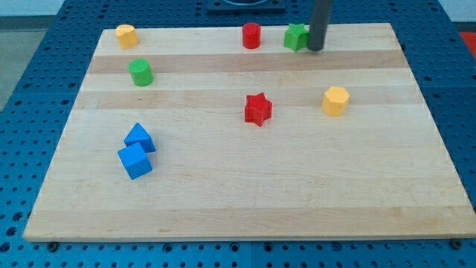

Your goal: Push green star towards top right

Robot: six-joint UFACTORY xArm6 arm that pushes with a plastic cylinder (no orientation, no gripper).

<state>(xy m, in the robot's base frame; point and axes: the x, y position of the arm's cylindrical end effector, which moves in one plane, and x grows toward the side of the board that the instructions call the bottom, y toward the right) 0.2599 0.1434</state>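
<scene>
Green star (296,36) sits at the top edge of the wooden board (238,193), upper right of centre in the frame. It's compact, no clear long axis; the points are too small to tell which way any of them faces.

My tip (315,48) is planted on the board just right of the green star, touching or nearly touching its right side; can't resolve a gap. The rod comes down almost vertical from the top of the frame, upper part cut off by the frame edge. No hand or jaws on this rig, just the bare rod, so nothing is clasped; any contact is side-on only.

Other blocks:
- Red cylinder (251,35): just left of the green star, same row along the top edge, small gap between them.
- Yellow block (126,36): upper left corner of the board, shape unclear.
- Green cylinder (140,72): below and slightly right of that yellow block.
- Red star (258,109): mid-board, well below the red cylinder.
- Yellow hexagonal block (335,100): right of the red star, well below my tip.
- Two blue blocks at lower left, touching: upper blue block (140,138), shape unclear, and blue cube (134,161) just below it.

The board rests on a blue perforated table (30,89).
</scene>
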